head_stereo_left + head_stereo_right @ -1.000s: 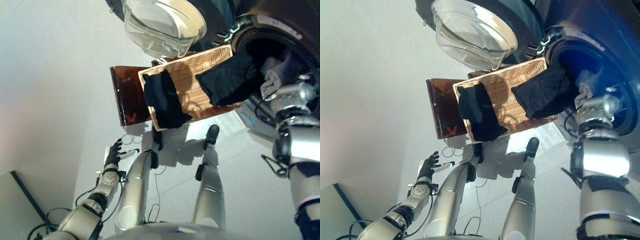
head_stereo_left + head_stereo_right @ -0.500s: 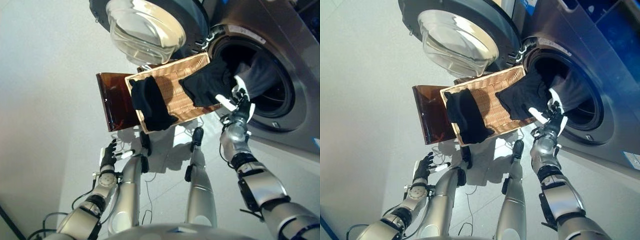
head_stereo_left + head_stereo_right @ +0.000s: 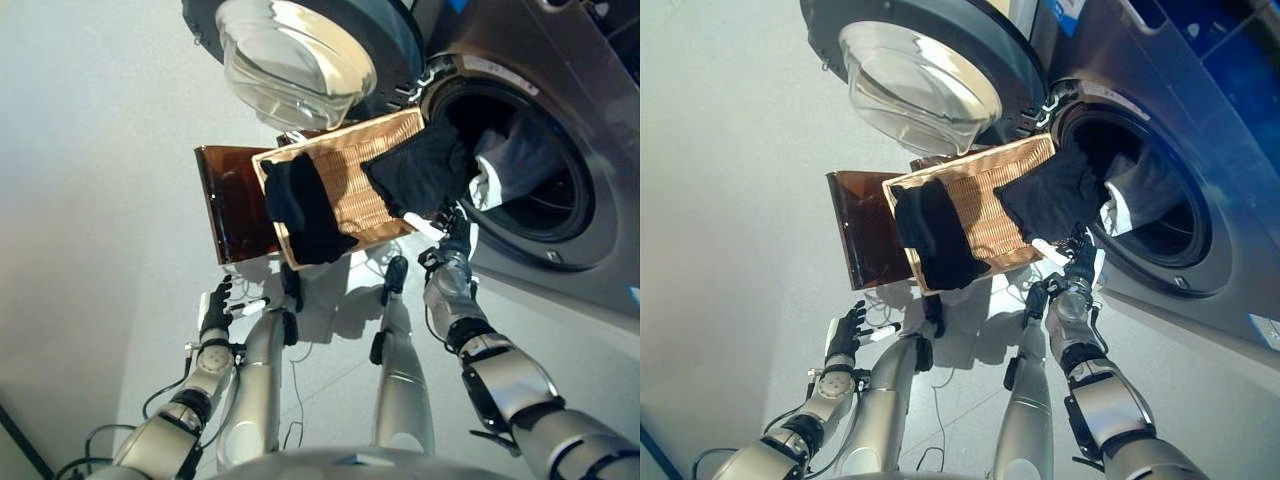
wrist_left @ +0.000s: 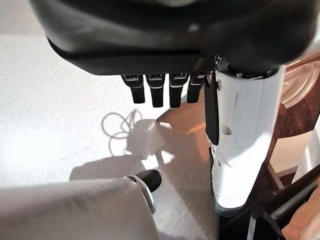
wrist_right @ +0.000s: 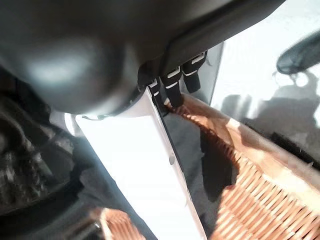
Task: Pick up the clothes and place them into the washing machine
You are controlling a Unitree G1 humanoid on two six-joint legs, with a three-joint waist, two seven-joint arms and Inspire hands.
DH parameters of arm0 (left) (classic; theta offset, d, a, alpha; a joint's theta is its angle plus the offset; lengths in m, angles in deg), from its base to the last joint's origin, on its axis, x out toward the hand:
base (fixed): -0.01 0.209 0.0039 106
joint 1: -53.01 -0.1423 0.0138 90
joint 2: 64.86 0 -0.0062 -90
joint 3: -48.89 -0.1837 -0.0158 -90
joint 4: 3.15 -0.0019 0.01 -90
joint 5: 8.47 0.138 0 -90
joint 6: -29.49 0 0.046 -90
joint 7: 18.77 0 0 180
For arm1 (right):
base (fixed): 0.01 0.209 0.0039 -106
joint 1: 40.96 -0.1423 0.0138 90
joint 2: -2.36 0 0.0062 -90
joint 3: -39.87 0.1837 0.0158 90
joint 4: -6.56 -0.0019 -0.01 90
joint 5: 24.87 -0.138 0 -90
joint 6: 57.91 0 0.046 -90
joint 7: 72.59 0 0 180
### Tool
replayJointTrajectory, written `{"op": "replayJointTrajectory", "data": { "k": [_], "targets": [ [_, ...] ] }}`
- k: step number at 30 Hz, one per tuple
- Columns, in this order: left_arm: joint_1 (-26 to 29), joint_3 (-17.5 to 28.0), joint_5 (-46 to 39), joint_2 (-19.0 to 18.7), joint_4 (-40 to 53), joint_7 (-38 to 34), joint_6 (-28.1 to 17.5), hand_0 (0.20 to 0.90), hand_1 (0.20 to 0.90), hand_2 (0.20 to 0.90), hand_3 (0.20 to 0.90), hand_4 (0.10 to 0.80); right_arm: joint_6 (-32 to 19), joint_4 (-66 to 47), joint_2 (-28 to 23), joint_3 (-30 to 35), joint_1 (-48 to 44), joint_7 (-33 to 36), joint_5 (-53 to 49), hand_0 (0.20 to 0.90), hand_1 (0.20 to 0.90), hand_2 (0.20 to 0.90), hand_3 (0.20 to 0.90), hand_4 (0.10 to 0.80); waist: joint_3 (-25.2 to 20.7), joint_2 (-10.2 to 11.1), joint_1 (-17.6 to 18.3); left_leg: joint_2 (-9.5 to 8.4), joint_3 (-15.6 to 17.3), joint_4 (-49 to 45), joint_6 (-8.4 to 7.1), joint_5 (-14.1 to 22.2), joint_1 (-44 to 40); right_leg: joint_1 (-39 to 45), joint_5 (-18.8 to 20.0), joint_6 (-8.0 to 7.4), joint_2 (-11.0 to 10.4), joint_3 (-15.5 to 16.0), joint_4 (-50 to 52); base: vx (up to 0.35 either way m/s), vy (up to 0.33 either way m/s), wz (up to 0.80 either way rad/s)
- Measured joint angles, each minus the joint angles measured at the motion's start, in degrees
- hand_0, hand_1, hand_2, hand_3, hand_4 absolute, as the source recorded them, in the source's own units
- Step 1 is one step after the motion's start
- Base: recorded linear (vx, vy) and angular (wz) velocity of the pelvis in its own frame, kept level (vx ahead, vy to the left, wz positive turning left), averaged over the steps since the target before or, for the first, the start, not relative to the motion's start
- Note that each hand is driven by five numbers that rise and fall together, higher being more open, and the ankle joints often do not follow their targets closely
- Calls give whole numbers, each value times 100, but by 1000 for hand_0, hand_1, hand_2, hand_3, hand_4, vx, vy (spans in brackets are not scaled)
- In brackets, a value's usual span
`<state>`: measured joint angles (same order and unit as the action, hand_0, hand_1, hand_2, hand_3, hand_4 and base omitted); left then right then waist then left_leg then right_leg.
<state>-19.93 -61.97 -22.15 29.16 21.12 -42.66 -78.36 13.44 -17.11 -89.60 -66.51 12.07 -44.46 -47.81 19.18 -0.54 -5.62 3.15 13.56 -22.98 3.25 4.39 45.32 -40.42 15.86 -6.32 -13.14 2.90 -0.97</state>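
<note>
Laundry is what we look for first in the left eye view: a wicker basket (image 3: pixel 345 185) sits on a glossy red-brown stand in front of the washing machine (image 3: pixel 545 150), with one dark garment (image 3: pixel 305 205) draped over its near-left corner and a second dark garment (image 3: pixel 420 170) spilling over its right rim toward the open drum (image 3: pixel 530 170), where a pale cloth (image 3: pixel 490 175) already lies at the mouth. Our right hand (image 3: pixel 452 232) hangs at the basket's right rim, just under that second garment, while our left hand (image 3: pixel 218 305) idles low on the left, well apart from the basket. In the right eye view we see the same layout, with the round glass door (image 3: pixel 920 85) swung wide open at the far left of the machine. In the left wrist view our left hand's fingers (image 4: pixel 157 90) hang straight and empty over the floor. In the right wrist view our right hand's fingers (image 5: pixel 172 80) reach straight past the wicker rim onto dark cloth, the thumb extended, gripping nothing yet. We judge that we are reaching for the next garment; the next move calls for curling the fingers into the cloth and lifting it clear of the rim toward the drum.
</note>
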Motion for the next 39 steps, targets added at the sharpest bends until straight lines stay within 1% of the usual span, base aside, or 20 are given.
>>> {"op": "replayJointTrajectory", "data": {
  "k": [2,3,4,5,6,7,8,9,10,11,12,14,16,19,22,25,26,31,33,39],
  "targets": [
    [-17,13,148,-6,58,-91,2,900,900,900,900,800,495,-324,-212,-423,43,699,1629,900,900,900,900,800,0,0,6,-2,18,-2,-3,-5,10,-5,-38,-28,-3,-3,-28,0,0,0],
    [-17,16,183,-6,60,-121,2,900,900,900,900,800,565,-421,-251,-447,45,783,1927,900,900,900,900,800,0,0,12,-1,19,-1,-2,-5,11,-7,-42,-34,-4,-5,-30,0,0,0],
    [-17,44,232,-3,79,-132,0,900,900,900,900,800,913,-711,-394,-598,42,1091,2746,900,900,900,900,800,1,0,21,-1,21,1,-2,-5,12,-8,-57,-53,-5,-5,-38,0,0,0],
    [-18,48,264,-3,86,-133,-2,900,900,900,900,800,1012,-765,-509,-779,-1,1255,3192,900,900,900,900,800,1,0,17,-1,21,0,-2,-5,15,-11,-60,-57,-6,-6,-38,0,0,0],
    [-19,48,311,-2,90,-133,-13,900,900,900,900,800,1188,-706,-666,-978,-155,1486,3917,900,900,900,900,800,1,0,10,3,15,6,-3,-5,15,-12,-61,-61,-1,-4,-35,0,0,0],
    [-26,52,328,-4,89,-134,-13,900,900,900,900,800,1269,-694,-712,-1030,-239,1553,4116,900,900,900,900,800,1,0,9,3,14,12,-3,-4,18,-12,-56,-56,3,-1,-35,0,0,0],
    [-38,105,347,1,102,-131,-19,900,900,900,900,800,1662,-628,-832,-1300,-470,1652,4672,900,900,900,900,800,1,1,12,7,3,14,-2,-5,26,-18,-29,-50,9,2,-38,0,0,0],
    [-38,114,359,2,108,-131,-21,900,900,900,900,800,1794,-601,-920,-1429,-579,1682,4961,900,900,900,900,800,1,1,2,8,5,13,-2,-5,32,-24,-17,-74,9,-2,-41,0,0,0],
    [-40,174,388,5,94,-131,-23,900,900,900,900,800,2042,-466,-974,-1585,-789,1747,5533,900,900,900,900,800,1,1,1,15,2,15,6,-8,35,-28,18,-122,19,0,-42,0,0,0],
    [-39,191,388,8,89,-131,-21,900,900,900,900,800,2150,-402,-993,-1664,-875,1768,5718,900,900,900,900,800,1,1,3,20,1,15,7,-5,35,-28,29,-137,21,0,-41,0,0,0],
    [-37,204,398,8,93,-131,-28,900,900,900,900,800,2392,-225,-1011,-1766,-1052,1825,6120,900,900,900,900,800,1,1,-1,26,-14,18,5,5,35,-29,73,-185,27,0,-40,0,0,0],
    [-35,212,398,8,86,-131,-32,900,900,900,900,800,2698,49,-1011,-2016,-1289,1800,6531,900,900,900,900,800,1,1,0,40,-38,44,2,9,34,-42,220,-196,49,1,-42,0,0,0],
    [-29,213,397,10,73,-131,-32,900,900,900,900,800,2938,62,-1069,-2191,-1388,1794,6899,900,900,900,900,800,2,3,-5,32,-48,49,7,13,40,-43,220,-194,43,5,-41,0,0,0],
    [-16,238,371,6,9,-132,-38,900,900,900,900,800,3126,106,-1083,-2477,-1561,1640,7338,900,900,900,900,800,2,3,-8,32,-49,49,7,13,40,-43,220,-193,43,7,-41,0,0,0],
    [-12,238,329,6,3,-132,-43,900,900,900,900,800,3133,214,-1086,-2701,-1732,1491,7695,900,900,900,900,800,2,3,-15,32,-56,43,-17,27,48,-44,217,-189,43,20,-39,0,0,0],
    [-5,238,268,2,0,-129,-81,900,900,900,900,800,3134,246,-1117,-3059,-1888,1281,7974,900,900,900,900,800,2,3,-28,35,-59,15,-26,31,101,-89,211,-181,43,26,-38,0,0,0],
    [2,238,244,2,-1,-127,-97,900,900,900,900,800,3126,280,-1126,-3296,-2010,1151,8048,900,900,900,900,800,4,4,-24,35,-54,-4,-26,30,152,-125,209,-180,43,26,-56,0,0,0],
    [16,231,159,12,-1,-112,-107,900,900,900,900,800,3100,342,-1109,-3768,-2149,775,8344,900,900,900,900,800,18,2,-106,49,-78,-30,-33,24,233,-136,193,-157,56,77,-136,0,0,0],
    [39,228,161,11,-1,-110,-119,900,900,900,900,800,3079,407,-1099,-3823,-2164,667,8444,900,900,900,900,800,20,2,-164,58,-97,-29,-35,23,233,-127,193,-157,67,91,-135,0,0,0],
    [61,221,143,12,-6,-110,-131,900,900,900,900,800,3042,436,-964,-4045,-2303,484,8551,900,900,900,900,800,63,17,-164,57,-150,14,-19,0,234,-118,195,-159,79,107,-129,0,-1,3]
  ]
}}
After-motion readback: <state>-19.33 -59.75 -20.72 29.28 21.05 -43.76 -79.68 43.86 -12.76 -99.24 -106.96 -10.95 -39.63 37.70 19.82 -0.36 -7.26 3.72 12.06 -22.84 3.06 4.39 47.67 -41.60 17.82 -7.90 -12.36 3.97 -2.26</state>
